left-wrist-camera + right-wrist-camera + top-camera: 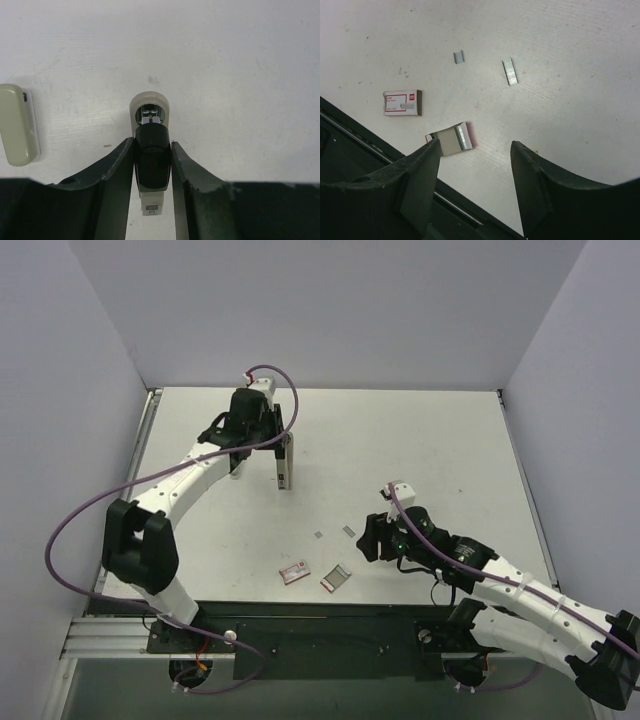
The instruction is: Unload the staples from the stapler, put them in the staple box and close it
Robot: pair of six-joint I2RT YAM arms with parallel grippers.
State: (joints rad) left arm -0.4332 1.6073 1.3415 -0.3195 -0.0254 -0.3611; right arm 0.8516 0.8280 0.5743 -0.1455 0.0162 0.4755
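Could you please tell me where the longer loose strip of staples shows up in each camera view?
Top external: the staple strip lies on the table, just left of the right claw.
Left wrist: not in it.
Right wrist: upper middle-right, beyond the open claw.
Shared landmark: the red-and-white box, seen in the top and right wrist views.

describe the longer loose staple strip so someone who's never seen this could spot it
On the white table, find the right arm's open claw. Just beyond it, past the red-and-white box and the open grey box, lie two loose silvery pieces. The staple strip is the longer bar; the short stub beside it is clearly shorter.
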